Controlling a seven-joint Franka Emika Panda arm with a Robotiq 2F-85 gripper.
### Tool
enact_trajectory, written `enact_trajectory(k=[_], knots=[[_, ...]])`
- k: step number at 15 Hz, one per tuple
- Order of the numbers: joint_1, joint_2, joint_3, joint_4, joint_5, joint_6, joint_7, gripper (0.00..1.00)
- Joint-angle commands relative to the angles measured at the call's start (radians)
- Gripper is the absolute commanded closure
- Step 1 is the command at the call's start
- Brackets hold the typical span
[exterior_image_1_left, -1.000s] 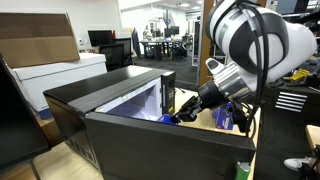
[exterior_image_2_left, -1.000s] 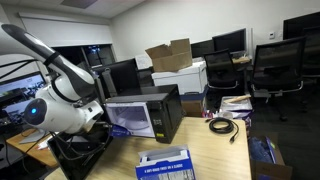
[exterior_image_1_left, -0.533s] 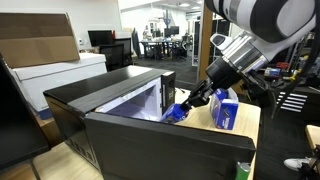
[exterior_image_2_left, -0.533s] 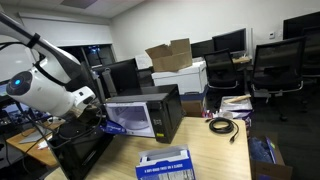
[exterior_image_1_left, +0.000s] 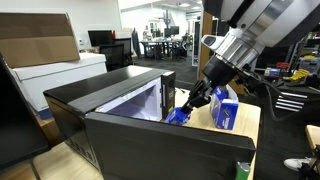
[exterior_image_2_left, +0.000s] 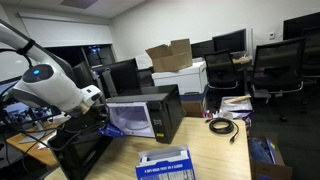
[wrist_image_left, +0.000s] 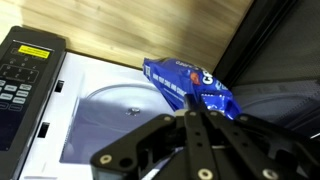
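The blue snack packet (wrist_image_left: 188, 86) sits just right of centre in the wrist view, slanting down toward the lower right. Its lower end is pinched in the pincer (wrist_image_left: 192, 114), whose fingers are drawn fully together on it. In an exterior view the packet (exterior_image_1_left: 177, 114) hangs at the mouth of the microwave (exterior_image_1_left: 110, 98), mid-frame, below the arm's tip.

Under and left of the packet lies the glass turntable (wrist_image_left: 108, 118). I cannot tell whether the packet touches it or hangs just above it. The control panel (wrist_image_left: 24, 72) fills the left edge of the wrist view, and the open door (exterior_image_1_left: 165, 146) stands as a dark slab along the right edge.

As I judge it, the packet has been gripped at the oven's opening and is being drawn out, the door is already open, and setting it down outside the oven, letting go and drawing the arm clear remain.

On the wooden desk (exterior_image_2_left: 205, 150) a blue-and-white box (exterior_image_2_left: 165, 165) lies at the bottom centre, with a coiled cable (exterior_image_2_left: 222, 125) to its right.
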Motion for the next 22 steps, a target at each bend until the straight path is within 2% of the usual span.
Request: enact_trajectory(k=[1,4,7,11,13,16,22], knots=[[-0.155,0.022,0.082,-0.023,-0.281,-0.118,0.188,0.99],[-0.242,0.040,0.090,-0.019,-0.557,-0.253,0.349,0.99],[-0.298,0.036,0.080,0.005,-0.813,-0.340,0.468,0.99],[-0.360,-0.005,0.066,0.083,-1.167,-0.487,0.582,0.99],[-0.385,-0.045,0.058,0.144,-1.333,-0.612,0.647,0.99],[-0.390,-0.068,0.058,0.226,-1.446,-0.746,0.648,0.99],[-0.391,-0.095,0.042,0.271,-1.512,-0.816,0.574,0.99]])
